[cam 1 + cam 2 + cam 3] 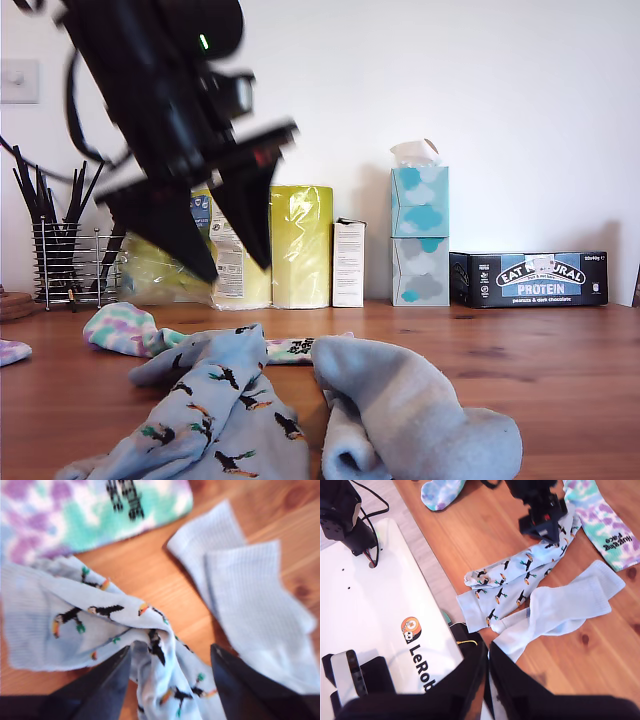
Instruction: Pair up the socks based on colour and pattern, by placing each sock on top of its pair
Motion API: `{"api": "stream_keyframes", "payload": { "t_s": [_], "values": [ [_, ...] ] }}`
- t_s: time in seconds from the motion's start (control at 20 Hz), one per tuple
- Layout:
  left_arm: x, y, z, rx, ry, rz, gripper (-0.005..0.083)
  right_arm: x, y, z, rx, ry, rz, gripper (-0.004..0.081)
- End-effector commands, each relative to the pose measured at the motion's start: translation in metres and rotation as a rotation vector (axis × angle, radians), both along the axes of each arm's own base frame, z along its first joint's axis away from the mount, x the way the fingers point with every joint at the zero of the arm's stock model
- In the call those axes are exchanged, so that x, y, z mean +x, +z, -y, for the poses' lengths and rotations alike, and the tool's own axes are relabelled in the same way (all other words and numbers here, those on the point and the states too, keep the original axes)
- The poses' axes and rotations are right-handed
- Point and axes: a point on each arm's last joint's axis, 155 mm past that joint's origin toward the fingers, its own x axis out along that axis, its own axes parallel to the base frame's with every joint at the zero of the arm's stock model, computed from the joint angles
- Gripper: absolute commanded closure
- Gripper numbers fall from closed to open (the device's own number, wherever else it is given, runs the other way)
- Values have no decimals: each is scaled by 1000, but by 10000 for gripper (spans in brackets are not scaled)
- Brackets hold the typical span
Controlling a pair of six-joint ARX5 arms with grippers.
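Two blue-grey bird-print socks [215,420] lie crumpled on the wooden table [560,370]. My first gripper [233,270] hangs open just above them. In its wrist view the gripper [170,650] straddles a fold of print sock [100,612], with nothing held. Two plain light-blue ribbed socks [410,410] lie overlapping beside them, toward the exterior view's right. One tie-dye sock with black lettering [125,328] lies behind, and another tie-dye sock [6,352] shows at the exterior view's left edge. My second gripper [487,652] is shut, high above the table's edge and the light-blue socks [560,607].
Along the back wall stand a wire holder of black utensils [65,255], yellow packets [300,245], a white carton [348,262], stacked tissue boxes [420,235] and a protein-bar box [530,278]. A white LeRobot board [385,605] lies past the table's edge.
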Motion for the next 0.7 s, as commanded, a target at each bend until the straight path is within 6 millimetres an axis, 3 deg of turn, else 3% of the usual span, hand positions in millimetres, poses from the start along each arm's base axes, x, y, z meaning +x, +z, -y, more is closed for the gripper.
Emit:
{"api": "stream_keyframes", "payload": {
  "t_s": [0.0, 0.1, 0.25, 0.3, 0.4, 0.55, 0.6, 0.65],
  "values": [
    [-13, -1, -11, 42, -18, -37, 277, 3, 7, -5, 32, 9, 27, 780],
    [-31, -3, -26, 103, -46, -88, 361, 12, 5, -15, 30, 23, 42, 780],
    [-56, -8, -45, 189, -137, -141, 737, 27, -14, -31, -19, 49, 23, 781],
    [-63, -10, -45, 188, -188, -146, 782, 30, -22, -35, -44, 62, 15, 781],
    [-88, -23, -46, 179, -292, -202, 785, 35, -30, -39, -70, 84, 15, 781],
    [-129, -56, -52, 182, -426, -281, 778, 37, -24, -41, -49, 84, 41, 781],
    [-139, -67, -53, 174, -457, -290, 727, 37, -23, -39, -48, 79, 41, 781],
    [-146, -75, -52, 164, -477, -294, 619, 36, -23, -34, -53, 71, 36, 781]
  ]
}}
